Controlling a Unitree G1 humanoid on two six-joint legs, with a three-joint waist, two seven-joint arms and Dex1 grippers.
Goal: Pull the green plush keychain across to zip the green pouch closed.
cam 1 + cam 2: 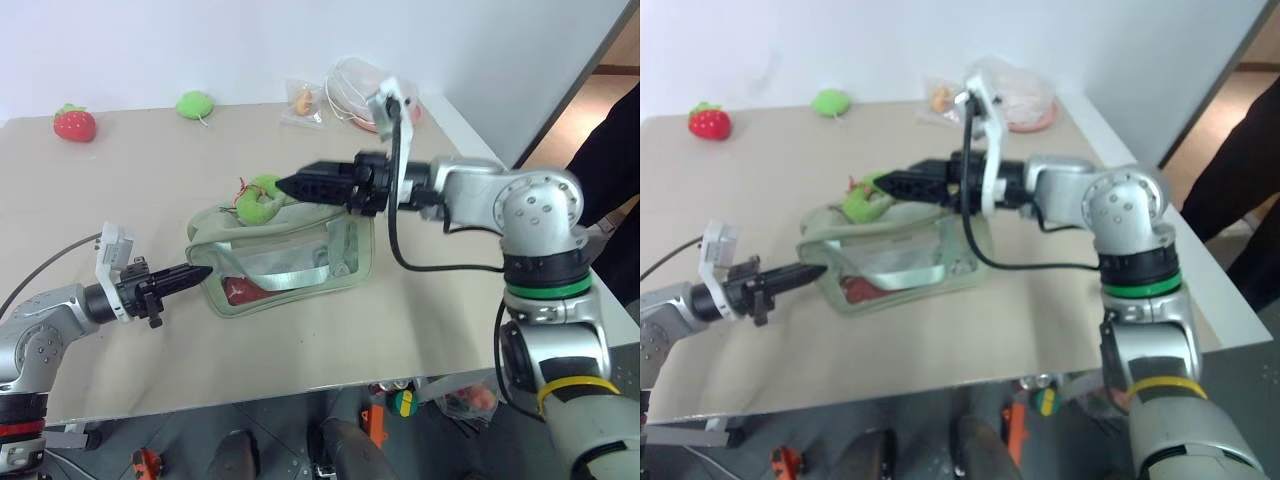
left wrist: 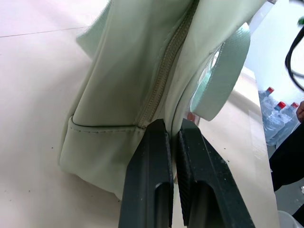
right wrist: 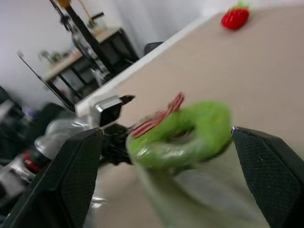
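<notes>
Beige tabletop (image 1: 120, 330) against a white wall, and out in the middle of it lies the green pouch (image 1: 285, 258), on its side with a clear panel facing up and red items showing through. Its long axis runs left to right across the table, zipper along the far top edge. Left gripper (image 1: 196, 273) comes in level at the pouch's left end, its jaws pressed together; in the left wrist view they look to be nipping the fabric right where the zipper track ends, though the pinch itself is hidden, so that looks like the anchor, bracing the bag so the slider can run without dragging it along. Right gripper (image 1: 285, 185) reaches in from the right, pointing left, jaws spread wide and holding nothing; the right wrist view has the green plush keychain (image 3: 183, 134) sitting squarely between the two fingers (image 3: 273, 178), untouched. That keychain perches at the pouch's far left corner, curled into a ring, red-and-white cord (image 3: 159, 116) trailing off it. So the grab is lined up, not yet made. Way off by the wall: a strawberry plush (image 1: 75, 123) and a rounded green plush (image 1: 195, 104), well apart from the action.
</notes>
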